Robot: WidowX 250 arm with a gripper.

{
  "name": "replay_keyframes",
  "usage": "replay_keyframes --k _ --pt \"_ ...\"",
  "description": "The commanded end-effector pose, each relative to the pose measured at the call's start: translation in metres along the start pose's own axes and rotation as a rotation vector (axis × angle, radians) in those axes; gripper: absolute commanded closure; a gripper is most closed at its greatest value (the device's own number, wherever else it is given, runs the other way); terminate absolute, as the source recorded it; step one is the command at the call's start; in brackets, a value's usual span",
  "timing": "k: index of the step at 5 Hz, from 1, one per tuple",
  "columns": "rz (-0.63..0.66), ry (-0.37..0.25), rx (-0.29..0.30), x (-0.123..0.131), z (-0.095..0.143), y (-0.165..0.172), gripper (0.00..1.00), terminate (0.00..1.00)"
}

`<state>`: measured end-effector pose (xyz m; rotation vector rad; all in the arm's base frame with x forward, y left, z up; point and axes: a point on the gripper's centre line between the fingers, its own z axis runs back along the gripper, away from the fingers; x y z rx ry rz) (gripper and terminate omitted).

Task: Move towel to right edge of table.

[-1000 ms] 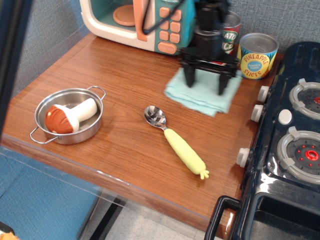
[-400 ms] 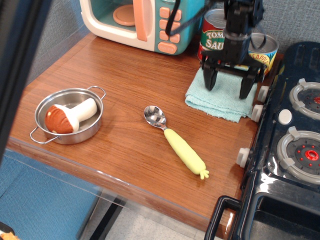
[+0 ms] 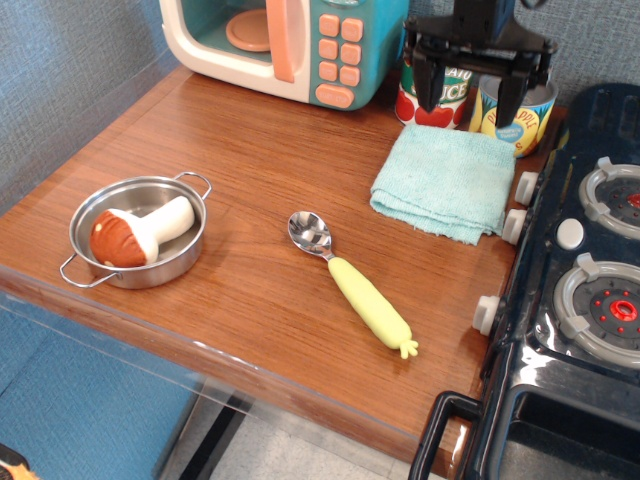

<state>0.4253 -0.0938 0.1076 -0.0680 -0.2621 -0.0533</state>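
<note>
**Spotter:** What's different on the table (image 3: 230, 290)?

**Me:** A second ago I had the towel (image 3: 443, 182) further left, under the gripper's fingers. Now it lies flat beside the black stove (image 3: 580, 300), its right edge just beside the knobs (image 3: 513, 226). I judge the move done, or nearly so.

**Spotter:** And the gripper (image 3: 469, 92)?

**Me:** I've lifted it clear. It hangs above the two cans (image 3: 520, 115) behind the towel, jaws spread wide, holding nothing.

**Spotter:** Any room left to the right?

**Me:** Hardly any; the stove covers that edge. Left of the towel there's open wood, with the spoon (image 3: 350, 282) near the front and the pan (image 3: 140, 232) with its mushroom (image 3: 135, 232) well apart at the far left. The microwave (image 3: 280, 40) closes off the back.
</note>
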Motion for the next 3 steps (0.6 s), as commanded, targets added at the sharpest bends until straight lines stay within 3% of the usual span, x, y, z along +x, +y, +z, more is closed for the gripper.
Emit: replay_keyframes --k 1,2,3 --pt "-0.015 -0.071 -0.006 -0.0101 0.0413 -0.0023 0.00 0.00" --pt "-0.015 -0.071 -0.006 -0.0101 0.0413 -0.0023 0.00 0.00" --pt "-0.015 -0.071 -0.006 -0.0101 0.0413 -0.0023 0.00 1.00"
